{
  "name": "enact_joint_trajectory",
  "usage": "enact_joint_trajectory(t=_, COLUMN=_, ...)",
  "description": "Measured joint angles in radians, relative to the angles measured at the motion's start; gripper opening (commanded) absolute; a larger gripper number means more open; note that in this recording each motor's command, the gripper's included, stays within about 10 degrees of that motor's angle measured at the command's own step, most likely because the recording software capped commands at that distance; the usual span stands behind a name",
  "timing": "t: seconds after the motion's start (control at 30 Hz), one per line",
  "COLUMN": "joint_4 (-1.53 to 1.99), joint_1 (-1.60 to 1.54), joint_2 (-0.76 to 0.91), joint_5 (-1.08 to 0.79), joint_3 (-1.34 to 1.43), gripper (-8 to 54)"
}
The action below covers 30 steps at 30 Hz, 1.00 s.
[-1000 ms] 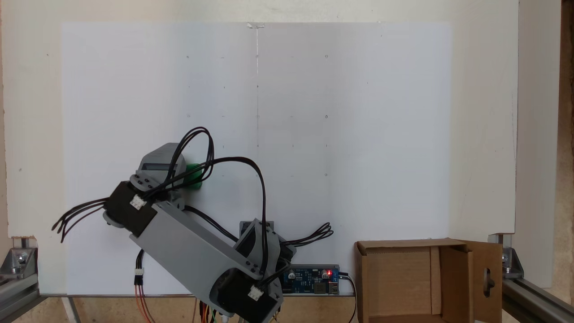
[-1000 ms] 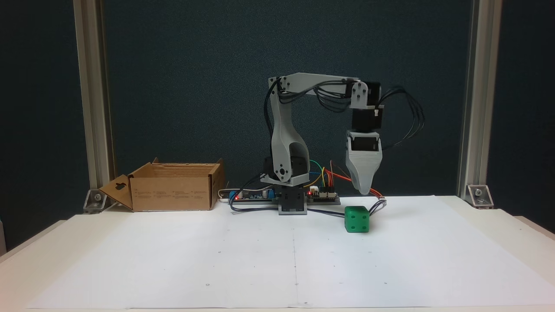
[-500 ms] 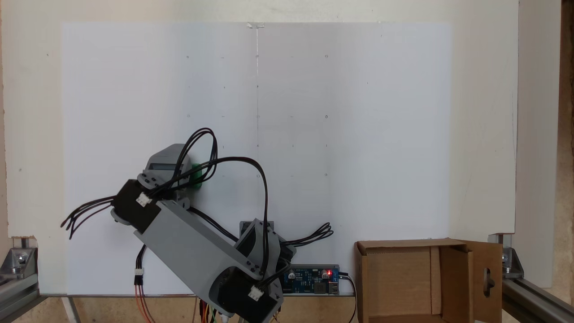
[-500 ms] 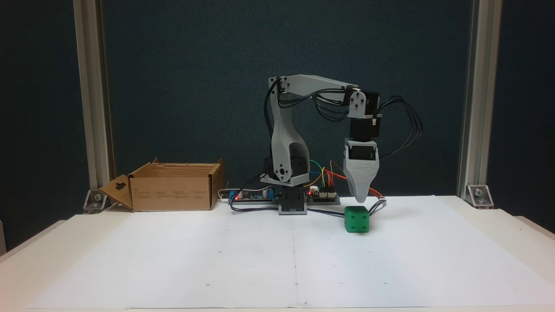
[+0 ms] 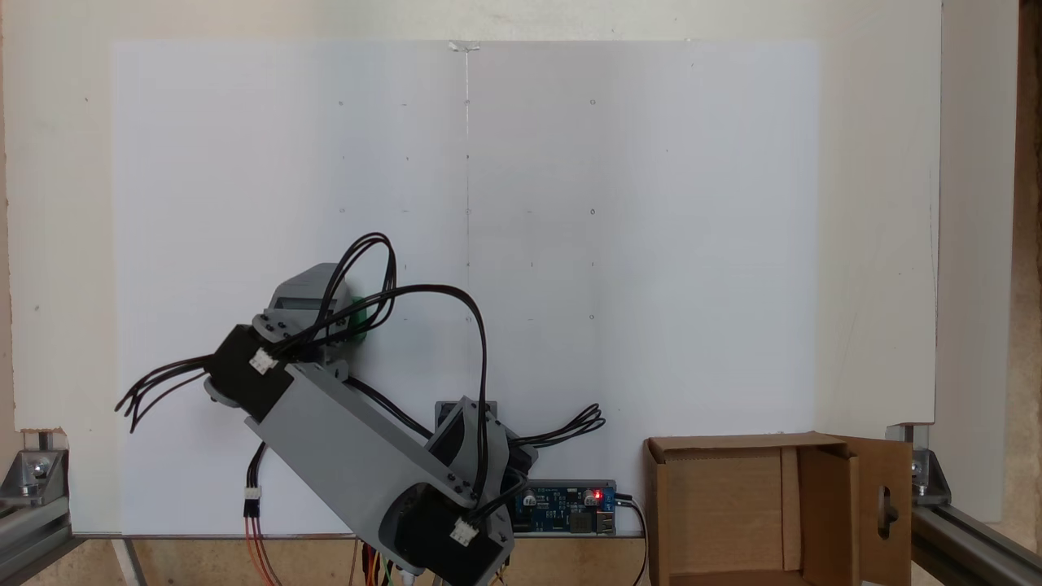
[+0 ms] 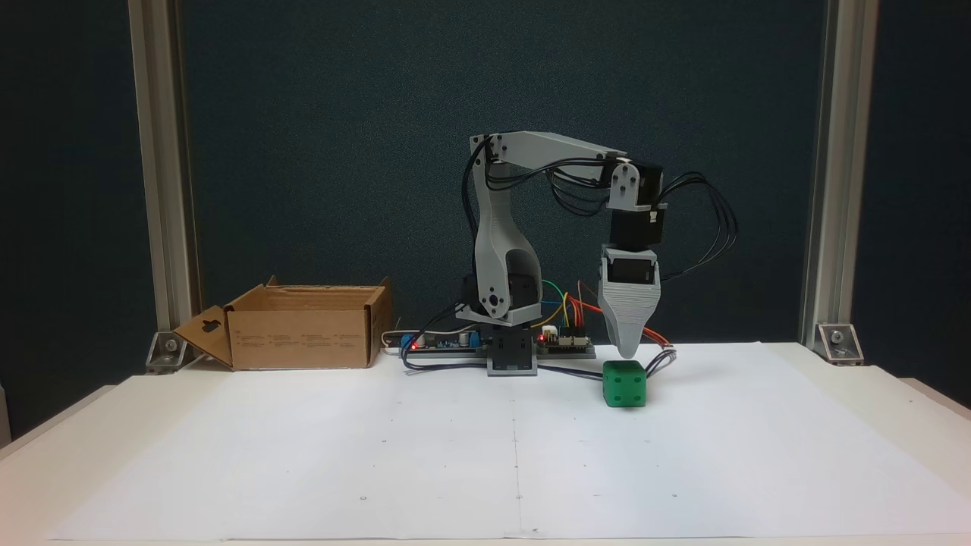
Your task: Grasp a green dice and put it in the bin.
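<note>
The arm is holding its hand pointing straight down, its tapered grey tip hanging just above the top face of the green dice, close but apparently not touching it. That vertical pose is probably there so the jaws can drop on either side of the cube rather than nudge it sideways across the paper. From this side-on fixed view the two jaws are lining up one behind the other, so only a single tip is showing and it cannot be told whether they are apart or together. The dice is sitting flat on the white paper that is covering the surface, in front of the arm's base and to its right in that view. In the fixed view from above, the wrist and its black cables are covering most of the cube, leaving only a green sliver peeking out beside the grey housing, which suggests the hand is nearly centred over it. The bin is standing well apart from the dice, on the far side of the base, at the back edge of the surface, with its top open and its flaps folded outward; the flap with the oval cut-out is lying wide, leaving the mouth unobstructed for a drop from above. The grasp is not yet made.
</note>
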Motion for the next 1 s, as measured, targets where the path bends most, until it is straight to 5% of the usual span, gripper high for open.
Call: enact_joint_trajectory(t=1.0, joint_4=-0.054, joint_1=-0.005, joint_2=-0.058, joint_5=0.000, joint_3=0.032, gripper=42.7)
